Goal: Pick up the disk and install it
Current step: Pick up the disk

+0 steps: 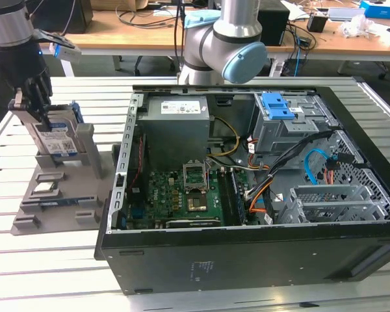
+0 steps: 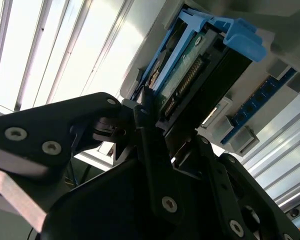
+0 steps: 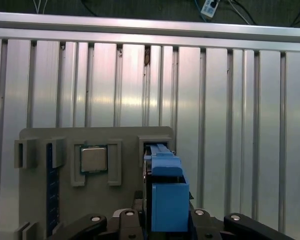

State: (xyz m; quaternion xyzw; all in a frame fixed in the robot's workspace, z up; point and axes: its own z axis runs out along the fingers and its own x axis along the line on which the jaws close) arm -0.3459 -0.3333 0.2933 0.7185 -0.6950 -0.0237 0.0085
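The gripper (image 1: 34,112) stands over the grey fixture (image 1: 52,218) on the slatted metal table (image 1: 58,279). Its fingers (image 2: 149,145) are closed on the disk (image 1: 57,140), one on each broad side. In the first wrist view, the gripper's black links sit tight against the blue bracket (image 3: 166,197) that rims the drive. In the second wrist view, a fingertip presses the edge just beside the disk's connector row (image 2: 190,75).

The disk stands upright on its narrow end between the fingers, with its labelled face showing in the exterior view. Its lower end reaches down from the fingers into the fixture's slot, next to a grey upright post (image 1: 86,146). It looks seated there, though the pictures don't make clear whether it has lifted slightly off the slot floor.

Below the fingers and just to one side of the disk, a small square chip (image 3: 93,159) lies flat in its own pocket of the fixture.

Well apart from the fingers, toward the exterior view's right, the open computer case (image 1: 247,260) lies on its side with the motherboard exposed. A blue latch (image 1: 277,106) on a grey metal cage sits in the part of the case farthest from the fingers. The arm's base (image 1: 221,39) rises beyond the case.
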